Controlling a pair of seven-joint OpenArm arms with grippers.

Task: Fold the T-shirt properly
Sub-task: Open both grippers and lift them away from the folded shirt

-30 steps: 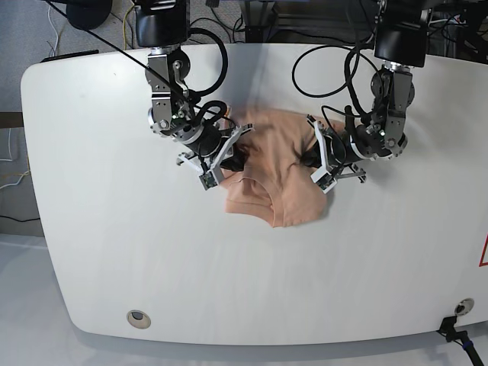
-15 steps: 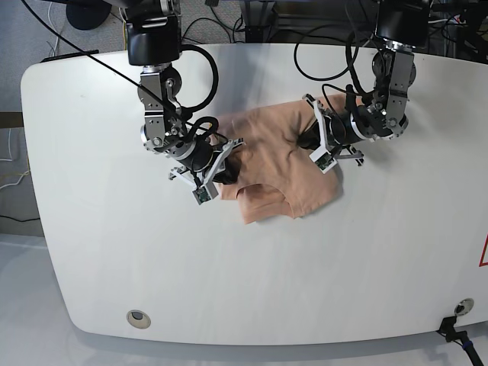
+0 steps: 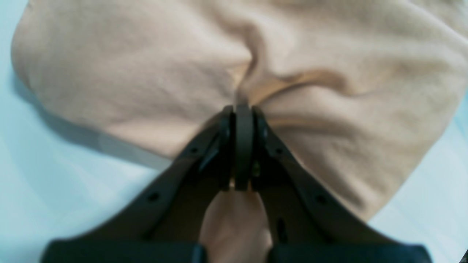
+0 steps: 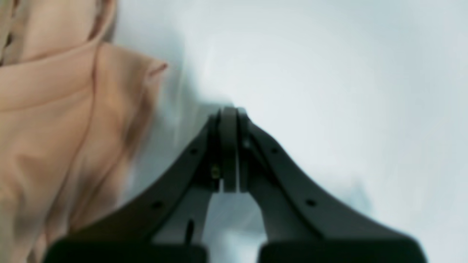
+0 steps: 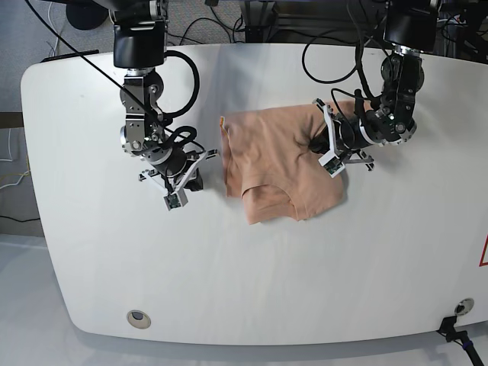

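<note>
No text, label, brand or number can be read in any view. The only sign is a red mark (image 5: 483, 252) at the table's (image 5: 91, 252) right edge in the base view, cut off by the frame and too partial to make out.

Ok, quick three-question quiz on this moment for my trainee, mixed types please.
1. True or false: the right pincer grips the T-shirt.
2. Which pincer is shut on cloth? A) left B) right C) both
3. Fill in: the shirt lies on a white ____.

Key:
1. False; it is shut on nothing, beside the shirt.
2. A; the left pincer pinches a fold.
3. Table.
</note>
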